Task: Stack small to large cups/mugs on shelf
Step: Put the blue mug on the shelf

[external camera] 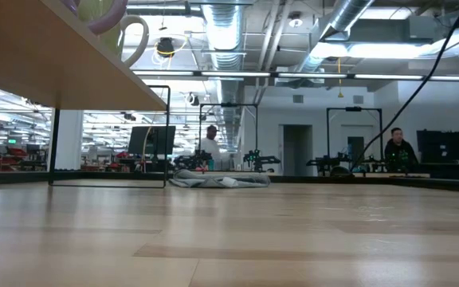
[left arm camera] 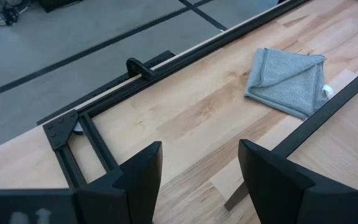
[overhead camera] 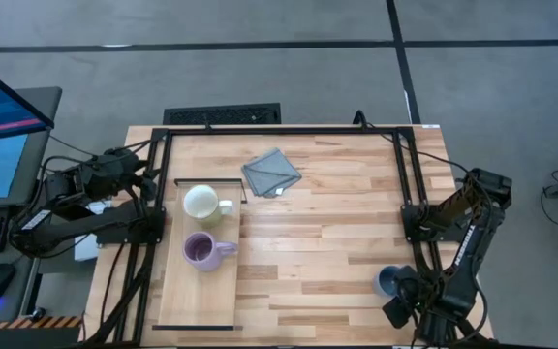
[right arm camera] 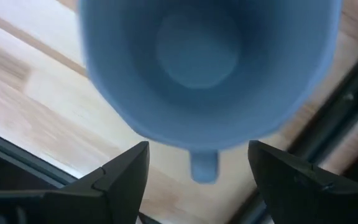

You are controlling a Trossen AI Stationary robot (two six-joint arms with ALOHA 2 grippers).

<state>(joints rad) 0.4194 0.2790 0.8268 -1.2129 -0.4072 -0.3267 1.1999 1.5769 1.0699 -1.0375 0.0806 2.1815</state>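
The cream-white mug (overhead camera: 201,202) and the purple mug (overhead camera: 200,250) stand upright on the pale-wood shelf (overhead camera: 197,301) at the table's left. From the low view I see the shelf's underside (external camera: 46,48) and the cream mug's handle (external camera: 138,40). The grey-blue mug (overhead camera: 387,281) stands on the tabletop near the near right corner. My right gripper (overhead camera: 402,299) is open just beside it. In the right wrist view the mug (right arm camera: 204,62) fills the picture, its handle (right arm camera: 204,165) between the open fingers (right arm camera: 197,149), which touch nothing. My left gripper (left arm camera: 201,155) is open and empty at the far left (overhead camera: 146,177).
A grey folded cloth (overhead camera: 271,173) lies on the table near the far edge; it also shows in the left wrist view (left arm camera: 288,81). A dark metal frame (overhead camera: 410,174) runs around the tabletop. People show in the room beyond (external camera: 395,147).
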